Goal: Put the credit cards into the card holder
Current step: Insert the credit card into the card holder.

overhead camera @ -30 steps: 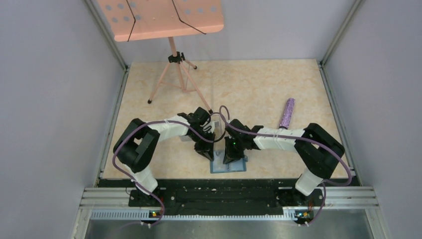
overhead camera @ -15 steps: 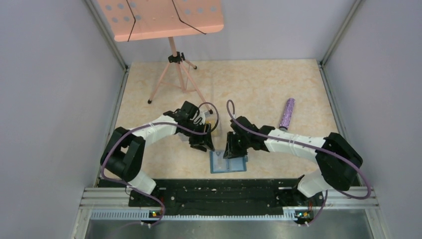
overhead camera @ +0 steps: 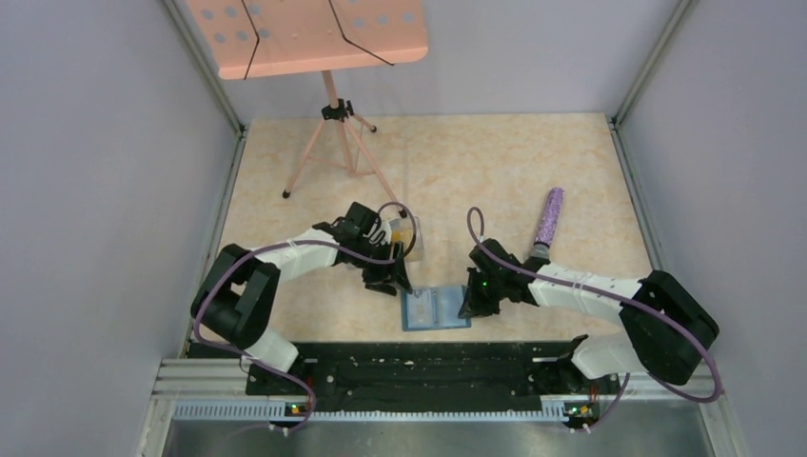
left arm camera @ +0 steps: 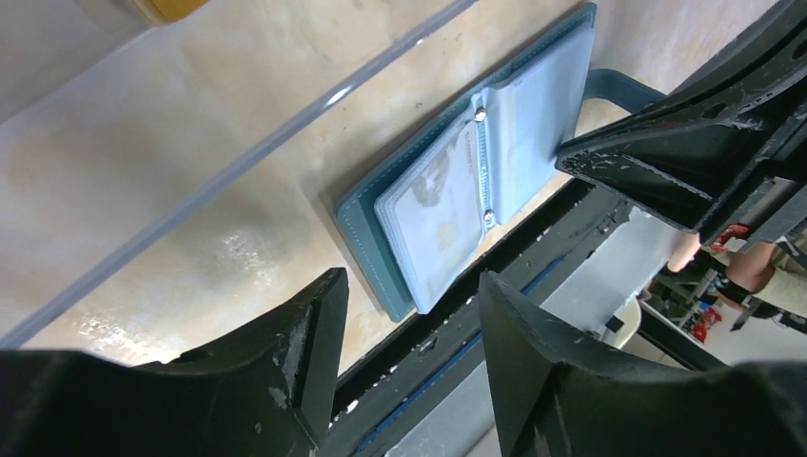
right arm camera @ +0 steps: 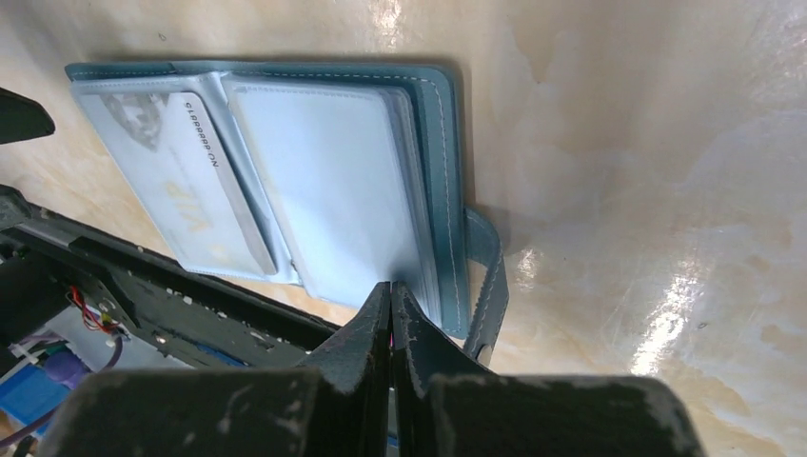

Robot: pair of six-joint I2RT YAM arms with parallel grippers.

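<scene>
Lying open at the near edge of the table point(overhead camera: 495, 171), the card holder point(overhead camera: 436, 309) has its long side running left to right along that edge. Its closing tab point(right arm camera: 485, 276) sticks out on the right. A pale card point(right arm camera: 186, 176) already sits in its left-hand pocket, and the right-hand pocket point(right arm camera: 328, 181) looks empty.

The right pincer point(right arm camera: 391, 290) has its fingers pressed together on nothing. Its tips are at the holder's right edge, just by the tab, though I cannot tell whether they touch it. The left pincer point(left arm camera: 409, 286) hangs just beyond the holder's far-left corner, fingers apart and empty.

Farther out from the holder, behind the left pincer, stands a clear box point(left arm camera: 238, 168). A yellow-gold card point(left arm camera: 167, 8) seems to lie inside it, with only its edge showing. That card is on the far-left side of the holder, close behind the left pincer and well apart from the right one. By my judgement the left arm is therefore better placed to fetch it.

Off to the far right of the holder lies a purple tube point(overhead camera: 549, 217). Far beyond the holder on the left stands a pink music stand point(overhead camera: 328, 105).
</scene>
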